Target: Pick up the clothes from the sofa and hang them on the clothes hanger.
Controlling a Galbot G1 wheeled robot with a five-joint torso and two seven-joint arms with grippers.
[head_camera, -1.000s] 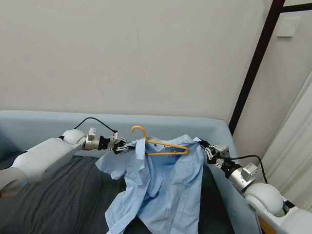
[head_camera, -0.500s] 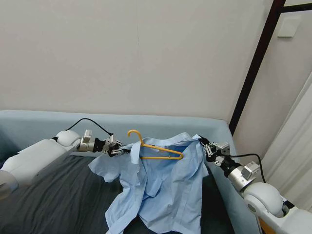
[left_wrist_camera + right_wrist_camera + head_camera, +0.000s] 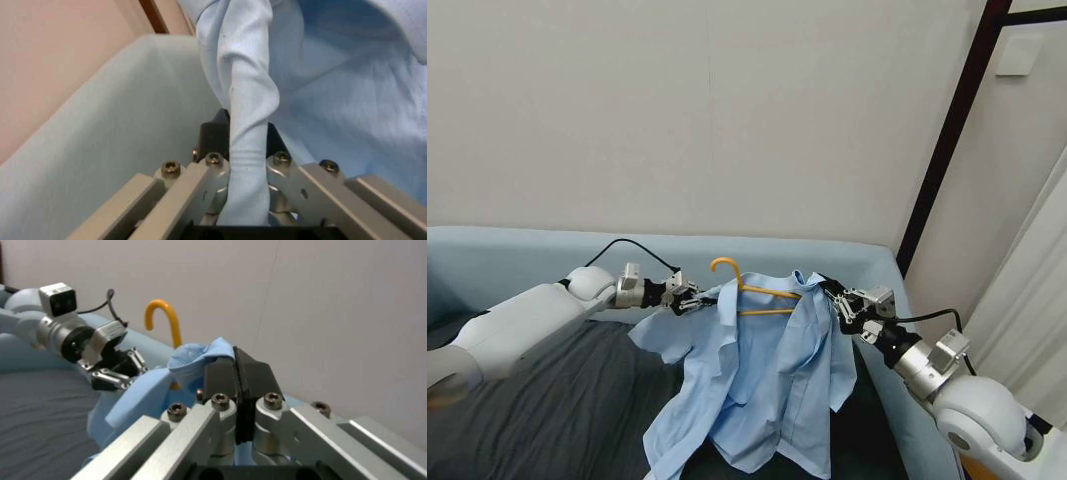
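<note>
A light blue shirt (image 3: 762,385) hangs draped over an orange hanger (image 3: 752,291) above the sofa, its lower part resting on the dark seat. My left gripper (image 3: 689,299) is shut on the shirt's left shoulder; in the left wrist view a twisted fold of the shirt (image 3: 250,125) runs between its fingers (image 3: 215,175). My right gripper (image 3: 835,301) is shut on the shirt's right shoulder. The right wrist view shows bunched shirt cloth (image 3: 197,357) at its black pads (image 3: 233,375), the hanger hook (image 3: 165,320) behind, and the left gripper (image 3: 113,377) farther off.
The pale blue sofa back (image 3: 527,250) runs behind both arms, with its right armrest (image 3: 912,400) under my right arm. A dark grey seat cover (image 3: 537,420) lies below the shirt. A plain wall rises behind, with a dark door frame (image 3: 947,140) at the right.
My left gripper and the hanger have shifted right and my right gripper left, all slightly up with the shirt. The shirt's right side now hangs more folded below my right gripper.
</note>
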